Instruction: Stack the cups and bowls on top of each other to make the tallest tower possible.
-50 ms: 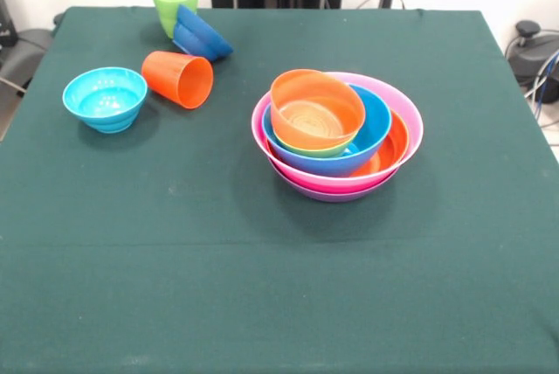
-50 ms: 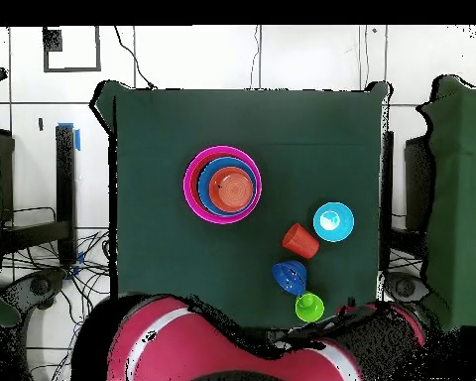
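My claw shows beside the lime green cup in the overhead view, but I cannot tell whether it is open or closed; the red bulk of my arm (image 2: 182,347) lies along the bottom of the overhead view, off the table. The table (image 1: 262,287) wears a dark green cloth. The tower (image 1: 337,135) stands a little toward the right edge in the front view, about midway between the near and far edges: a purple bowl (image 1: 332,195) at the bottom, the wide pink bowl (image 1: 410,121) in it, then a large orange bowl (image 1: 393,148), a blue bowl (image 1: 371,129), a sliver of a lime green bowl (image 1: 325,152), and a small orange bowl (image 1: 316,109) on top, tipped toward the camera. Toward the far left corner the lime green cup (image 1: 175,3) stands upright, with a dark blue bowl (image 1: 201,35) leaning on its side against it. Just in front, the orange cup (image 1: 179,79) lies on its side, mouth toward the camera. Beside it, nearer the left edge, the light blue bowl (image 1: 105,99) sits upright and apart.
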Controlling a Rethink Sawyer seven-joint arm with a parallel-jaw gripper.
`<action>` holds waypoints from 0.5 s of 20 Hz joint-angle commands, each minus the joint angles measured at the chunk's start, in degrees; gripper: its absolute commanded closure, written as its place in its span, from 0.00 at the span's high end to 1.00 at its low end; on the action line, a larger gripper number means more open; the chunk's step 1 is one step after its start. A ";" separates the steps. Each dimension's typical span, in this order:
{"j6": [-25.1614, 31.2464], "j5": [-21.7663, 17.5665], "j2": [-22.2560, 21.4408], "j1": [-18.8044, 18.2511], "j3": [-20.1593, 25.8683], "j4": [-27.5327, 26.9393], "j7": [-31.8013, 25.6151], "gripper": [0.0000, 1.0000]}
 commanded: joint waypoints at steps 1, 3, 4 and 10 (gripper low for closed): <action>-4.59 3.98 2.86 -2.64 13.10 1.00 -12.48 1.00; -5.83 4.40 3.66 -4.35 14.20 0.44 -14.02 1.00; -6.38 4.99 4.02 -5.18 14.68 0.18 -15.53 1.00; -7.63 9.03 4.74 -6.41 14.84 -0.14 -22.27 1.00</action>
